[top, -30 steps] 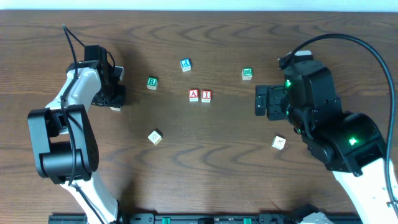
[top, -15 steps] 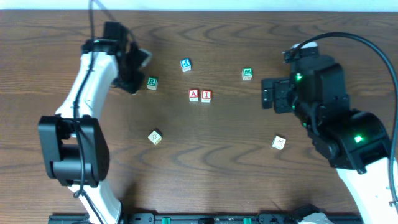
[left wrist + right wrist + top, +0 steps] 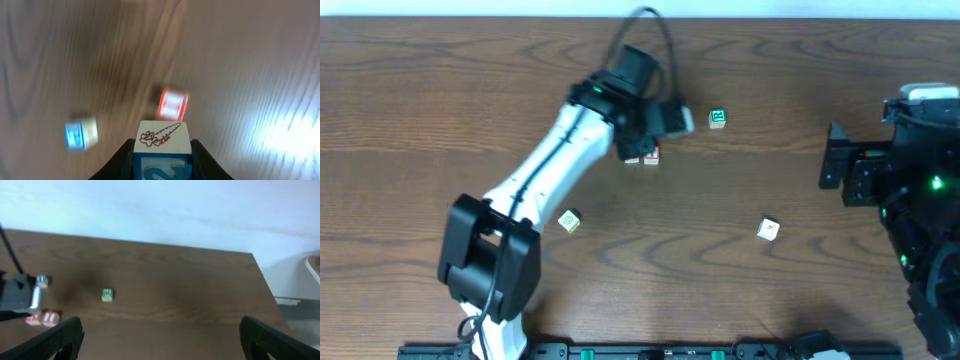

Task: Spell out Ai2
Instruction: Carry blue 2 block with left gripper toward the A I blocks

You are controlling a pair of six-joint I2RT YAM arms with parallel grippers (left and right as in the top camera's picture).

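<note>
1. Spreading across the overhead view is a dark, wood-grained table (image 3: 800, 60). The white left arm (image 3: 550, 165) stretches diagonally from the near edge to the middle. Its left gripper (image 3: 672, 122) hangs over the red-lettered cubes (image 3: 646, 156), which peek out beneath it side by side. A green-lettered cube (image 3: 718, 118) sits just right of it. The black right gripper (image 3: 835, 168) sits at the right edge, well apart from the cubes.
2. The left wrist view shows blurred wood grain. The wooden 2 cube (image 3: 161, 150), with a blue numeral on its front and a red drawing on top, is pinched squarely between the black fingers (image 3: 121, 159). One of the red-lettered cubes (image 3: 173, 103) lies beyond it, and a blue-marked cube (image 3: 80, 135) lies to the left.
3. The right wrist view shows the tabletop ending at a pale wall (image 3: 150, 210). The right gripper (image 3: 160, 325) is spread wide and holds nothing.
</note>
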